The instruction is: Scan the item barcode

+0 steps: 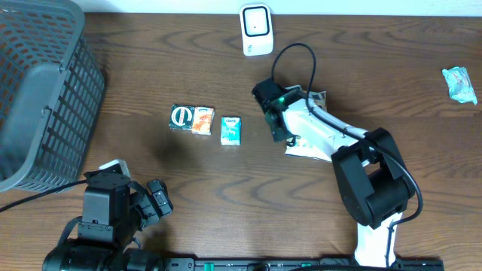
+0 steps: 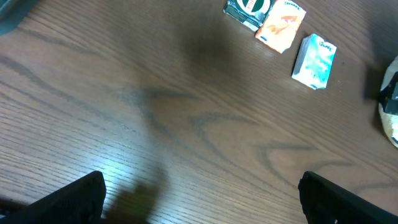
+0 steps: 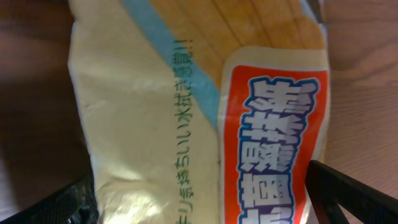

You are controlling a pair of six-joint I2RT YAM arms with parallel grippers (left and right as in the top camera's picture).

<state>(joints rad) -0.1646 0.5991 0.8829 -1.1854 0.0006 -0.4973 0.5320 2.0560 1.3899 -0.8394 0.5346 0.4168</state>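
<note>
The item is a cream bag (image 3: pixel 155 124) with a pale blue stripe and an orange-red label carrying blue Japanese letters; no barcode shows. It lies flat on the table right of centre (image 1: pixel 315 139). My right gripper (image 1: pixel 282 129) hangs low over its left end, open, with a dark finger (image 3: pixel 351 196) on either side of the bag (image 3: pixel 205 208). The white scanner (image 1: pixel 256 29) stands at the table's back edge. My left gripper (image 1: pixel 154 199) is at the front left, open over bare wood (image 2: pixel 202 202), nothing between its fingers (image 2: pixel 68 199).
Three small boxes lie in a row left of the bag: green-black (image 1: pixel 181 117), orange (image 1: pixel 202 120) and light blue (image 1: pixel 231 129), also in the left wrist view (image 2: pixel 314 61). A grey basket (image 1: pixel 41 90) fills the far left. A teal packet (image 1: pixel 459 83) lies far right.
</note>
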